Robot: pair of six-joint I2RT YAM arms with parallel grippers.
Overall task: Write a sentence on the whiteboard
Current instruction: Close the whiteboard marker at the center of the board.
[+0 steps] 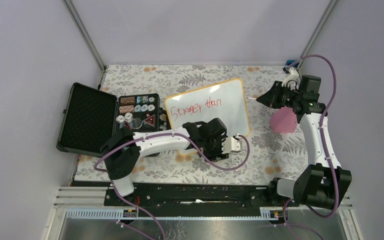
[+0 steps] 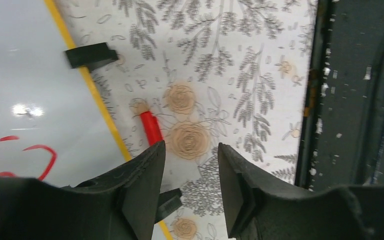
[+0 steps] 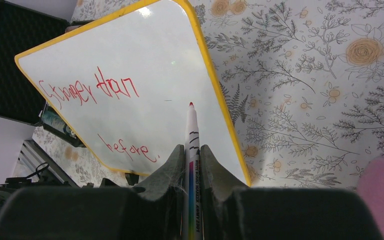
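Observation:
The whiteboard (image 1: pixel 207 107) lies on the flowered cloth, its frame yellow, with red words on it. In the right wrist view the whiteboard (image 3: pixel 130 85) reads "Stronger than" and, lower, "before.". My right gripper (image 3: pixel 192 155) is shut on a white marker (image 3: pixel 192 130), whose red tip hangs over the board's right edge. From above, the right gripper (image 1: pixel 267 98) sits just off the board's right side. My left gripper (image 2: pixel 190 165) is open and holds nothing, by the whiteboard's (image 2: pixel 25 75) lower right corner. A red marker cap (image 2: pixel 151 127) lies on the cloth ahead of its left finger.
An open black case (image 1: pixel 87 117) with chips stands left of the board. A pink object (image 1: pixel 283 121) rests under the right arm. Black clip feet (image 2: pixel 91 55) stick out from the board's edge. The black rail (image 2: pixel 360 100) runs along the table's near edge.

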